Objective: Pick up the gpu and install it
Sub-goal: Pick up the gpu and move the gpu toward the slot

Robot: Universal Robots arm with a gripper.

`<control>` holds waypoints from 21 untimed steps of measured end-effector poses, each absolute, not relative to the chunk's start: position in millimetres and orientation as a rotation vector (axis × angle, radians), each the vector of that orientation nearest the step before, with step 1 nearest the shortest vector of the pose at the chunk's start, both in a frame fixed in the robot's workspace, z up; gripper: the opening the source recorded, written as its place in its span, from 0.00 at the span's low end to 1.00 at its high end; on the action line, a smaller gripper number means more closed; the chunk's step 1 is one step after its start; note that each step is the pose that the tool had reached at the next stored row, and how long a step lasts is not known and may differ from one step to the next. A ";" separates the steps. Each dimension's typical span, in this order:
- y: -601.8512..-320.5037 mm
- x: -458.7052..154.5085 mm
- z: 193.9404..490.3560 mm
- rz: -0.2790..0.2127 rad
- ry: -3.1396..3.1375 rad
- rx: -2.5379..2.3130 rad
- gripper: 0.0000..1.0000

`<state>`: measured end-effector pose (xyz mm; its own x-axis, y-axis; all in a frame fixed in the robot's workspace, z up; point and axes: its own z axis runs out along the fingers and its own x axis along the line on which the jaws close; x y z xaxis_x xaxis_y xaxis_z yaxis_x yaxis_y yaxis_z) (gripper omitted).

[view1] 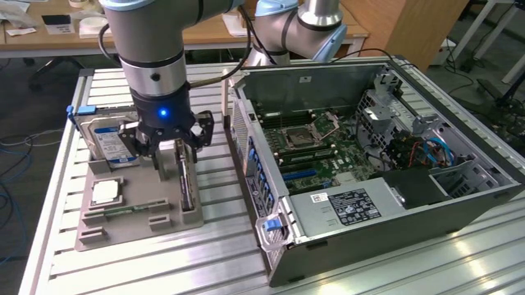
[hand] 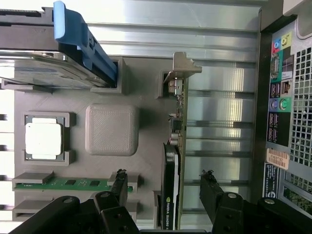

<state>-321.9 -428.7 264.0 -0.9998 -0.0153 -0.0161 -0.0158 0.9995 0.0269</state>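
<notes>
- While the gripper (view1: 174,146) hung low over the gpu (view1: 186,181), its jaws stood wide apart. One finger (hand: 119,185) sat on each side of the card, clear of both faces, and nothing was held.
- The gpu stood on edge in a slot of the grey holder tray (view1: 135,184), along the tray's edge nearest the computer case (view1: 369,203). Its silver bracket (hand: 181,68) was at the end away from the fingers.
- On the same tray a hard drive (view1: 110,144) with a blue handle stood on edge, a square processor (view1: 107,192) lay in its pocket, and a green memory stick (hand: 73,183) lay in another slot.
- The tray rested on the ribbed aluminium bench (view1: 221,246), toward the bench's edge on the exterior view's left. The open case lay on its side just beside the tray, motherboard (view1: 316,144) exposed.
- Beyond the bench's far edge stood wooden desks (view1: 394,24), and loose cables (view1: 16,147) trailed on the floor.
</notes>
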 end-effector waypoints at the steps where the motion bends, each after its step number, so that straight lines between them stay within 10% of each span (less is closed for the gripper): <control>1: -429.0 -321.7 263.6 0.042 3.125 -0.024 0.71; 21: -432.6 -320.6 259.0 0.042 3.125 -0.025 0.71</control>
<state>-320.6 -432.6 259.0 -0.9997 -0.0156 -0.0161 -0.0160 0.9995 0.0268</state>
